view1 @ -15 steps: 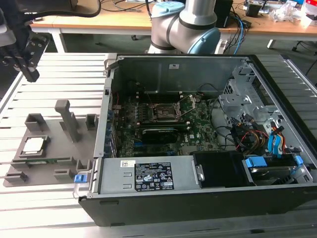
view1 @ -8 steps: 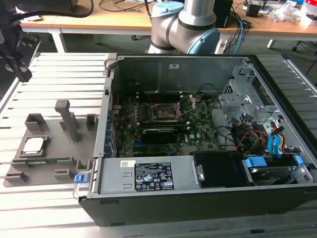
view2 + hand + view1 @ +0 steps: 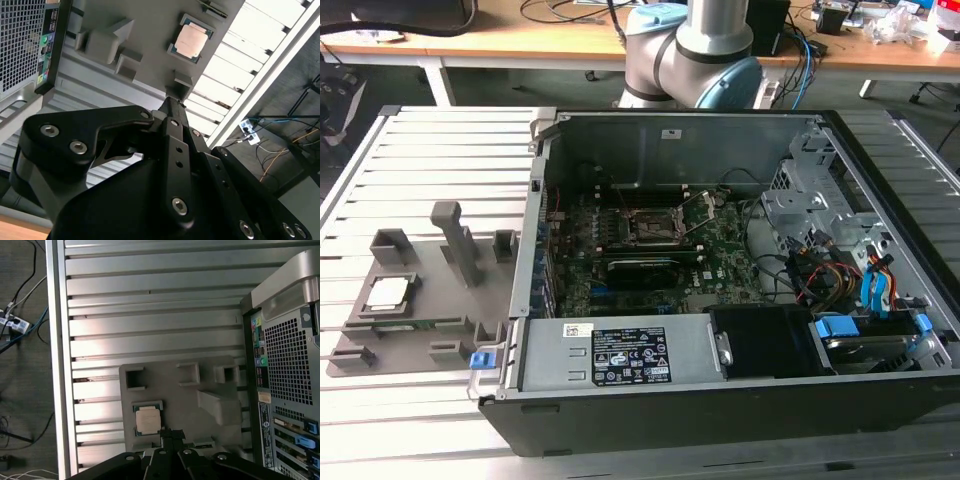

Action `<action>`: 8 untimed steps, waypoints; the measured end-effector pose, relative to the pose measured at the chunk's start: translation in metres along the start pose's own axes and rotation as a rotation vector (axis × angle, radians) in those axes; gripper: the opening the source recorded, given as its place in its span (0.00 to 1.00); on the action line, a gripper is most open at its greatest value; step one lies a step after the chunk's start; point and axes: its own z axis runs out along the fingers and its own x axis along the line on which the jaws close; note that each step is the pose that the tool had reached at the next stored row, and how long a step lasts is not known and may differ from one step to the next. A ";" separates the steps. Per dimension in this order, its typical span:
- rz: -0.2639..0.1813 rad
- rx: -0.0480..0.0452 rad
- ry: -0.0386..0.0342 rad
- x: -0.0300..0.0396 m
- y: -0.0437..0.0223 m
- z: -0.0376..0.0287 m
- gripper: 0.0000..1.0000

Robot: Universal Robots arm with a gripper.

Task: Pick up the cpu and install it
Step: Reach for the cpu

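Cpu (image 3: 388,292) sat in the grey tray (image 3: 432,300) on the slatted metal tabletop (image 3: 440,140), beside the open computer case (image 3: 650,128). Hand (image 3: 170,102) hung over the tray, fingers pinched together, empty. Cables (image 3: 20,325) lay on the floor (image 3: 25,390).

cpu (image 3: 388,292) on grey tray (image 3: 432,306) (beside PC (image 3: 620,140))

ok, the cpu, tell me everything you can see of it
The cpu is a small flat square chip with a pale metal top and a thin darker rim. It lies flat, top up, seated in a square recess of the grey holder plate, on the exterior view's left of the open computer case. Only the holder touches it; the gripper is apart from it.
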 end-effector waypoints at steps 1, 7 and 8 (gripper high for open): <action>0.000 0.0000 -0.0001 0.0040 -0.0003 0.0000 0.11; 0.000 0.0000 0.0000 0.0106 -0.0008 -0.0002 0.11; 0.000 0.0000 0.0000 0.0106 -0.0008 -0.0002 0.11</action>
